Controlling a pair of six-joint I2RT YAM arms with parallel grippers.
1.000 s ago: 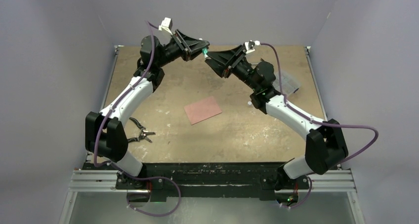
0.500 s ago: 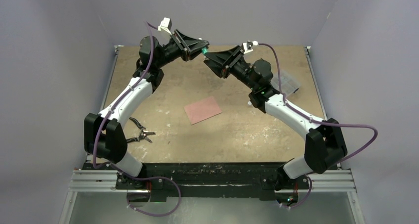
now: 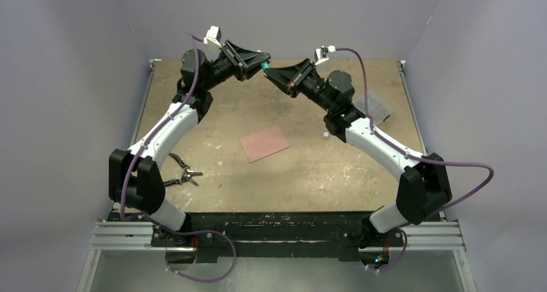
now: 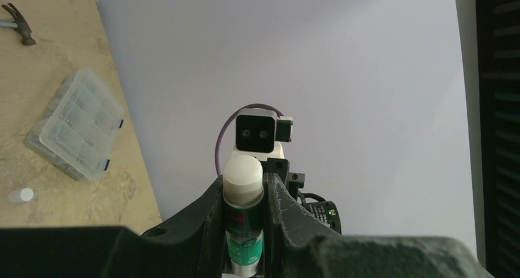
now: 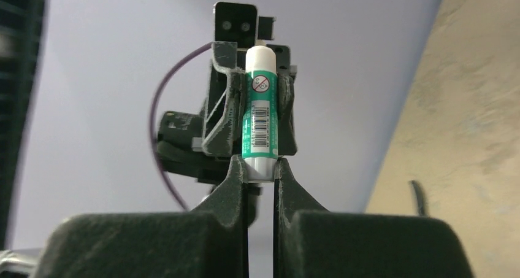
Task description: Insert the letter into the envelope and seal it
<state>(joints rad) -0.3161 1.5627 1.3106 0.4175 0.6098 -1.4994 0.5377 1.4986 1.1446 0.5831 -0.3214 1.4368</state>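
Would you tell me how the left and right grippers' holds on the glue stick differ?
The left gripper clamps the glue stick by its green labelled body, whereas the right gripper pinches only its white end. The left gripper points rightward and the right gripper leftward. Both are shut on it.

Sitting boxed in on three sides by plain lavender walls [image 3: 64, 79]; showing a worn, stained tan tabletop [image 3: 303, 169]; glowing under soft, even light; ending at a metal rail [image 3: 122, 235] along the near edge.
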